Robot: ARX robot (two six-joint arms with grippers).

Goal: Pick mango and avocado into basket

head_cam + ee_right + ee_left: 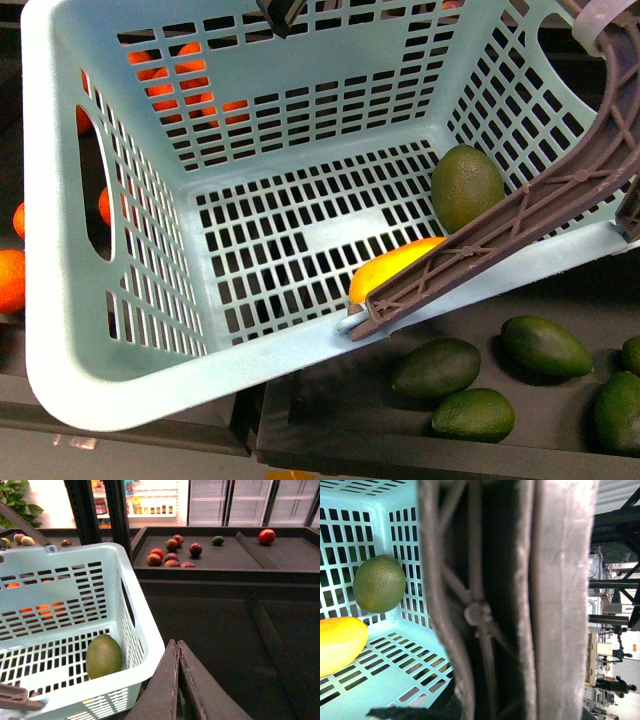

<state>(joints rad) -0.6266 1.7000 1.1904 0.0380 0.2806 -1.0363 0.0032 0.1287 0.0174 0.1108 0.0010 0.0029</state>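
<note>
Both fruits lie in the basket [110, 330] near the desk's front edge: the avocado [467, 186] against its right wall, the mango [385, 270] beside it on the floor. The right pincer [177, 680] is clenched and empty; the left pincer's state I cannot tell. Best to withdraw slowly, clear of the handle [520, 215]

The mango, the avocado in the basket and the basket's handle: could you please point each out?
mango [392, 271], front view, its yellow end.
avocado [466, 186], front view, middle of its green skin.
handle [520, 222], front view, its ribbed bar.
</note>
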